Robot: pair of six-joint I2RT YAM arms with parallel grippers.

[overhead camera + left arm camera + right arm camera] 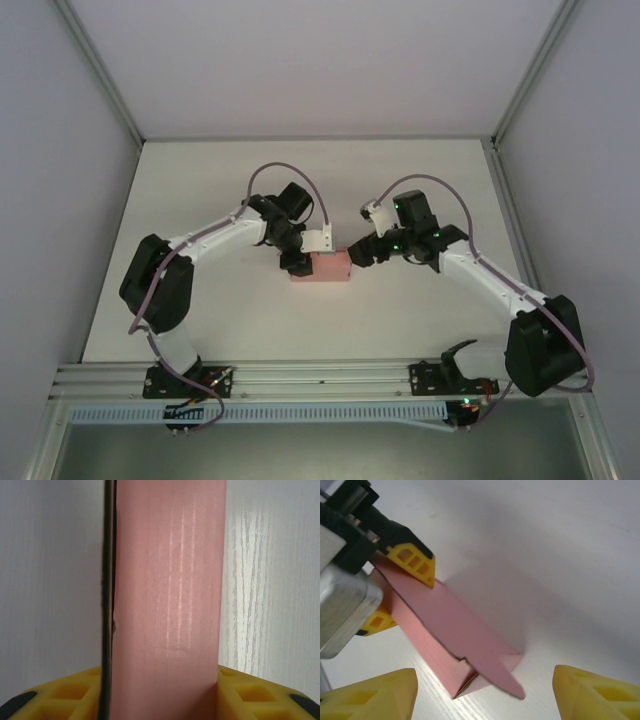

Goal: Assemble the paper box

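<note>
The pink paper box lies on its side at the middle of the white table, folded into a long hollow shape. My left gripper is shut on its left end. In the left wrist view the box's pink wall runs up from between the yellow fingers. My right gripper is at the box's right end, open. Its yellow fingertips stand either side of that end without touching it. An unfolded end flap sticks out there, and the end of the box gapes open. The left gripper's fingers clamp the left end.
The white table is walled in by grey panels at the left, right and back. An aluminium rail carrying both arm bases runs along the near edge. Cables loop over both arms.
</note>
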